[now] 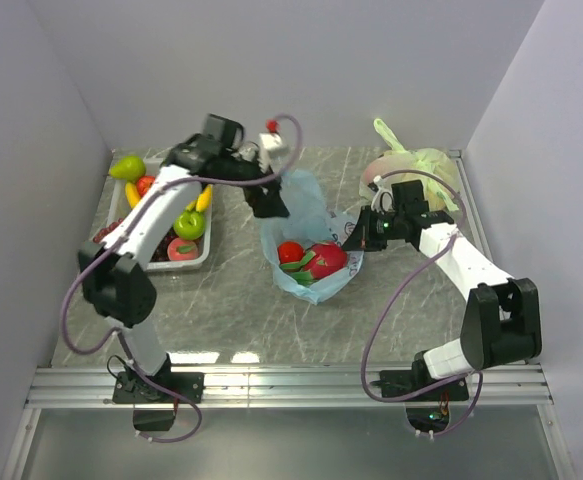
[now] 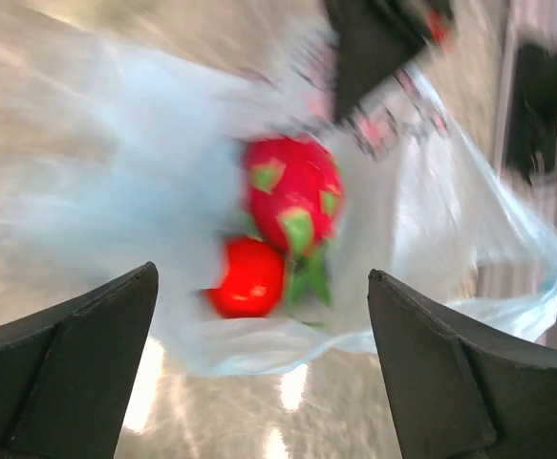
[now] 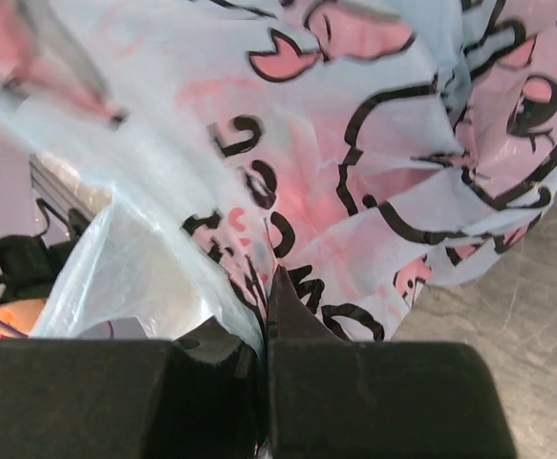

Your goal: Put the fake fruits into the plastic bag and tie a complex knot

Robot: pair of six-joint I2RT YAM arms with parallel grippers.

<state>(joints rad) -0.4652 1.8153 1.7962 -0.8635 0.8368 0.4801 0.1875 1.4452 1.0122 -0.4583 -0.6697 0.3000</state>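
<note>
The marbled table [image 1: 231, 320] carries a tray [image 1: 176, 266], the plastic bag [image 1: 306, 205] and a yellow-green bag [image 1: 431, 165].

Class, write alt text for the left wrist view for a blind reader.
A thin light-blue plastic bag holds a red green-scaled plastic fruit and a round red one. The open left tool's black fingers frame it below.

Quick count: one thin light-blue plastic bag [image 1: 306, 205] holding two glossy fake fruits, a round red one [image 1: 290, 252] and a red green-scaled one [image 1: 328, 258]. One pale yellow-green tied bag [image 1: 421, 168]. One grey tray [image 1: 186, 264] of fruit, partly hidden, can't total those.
</note>
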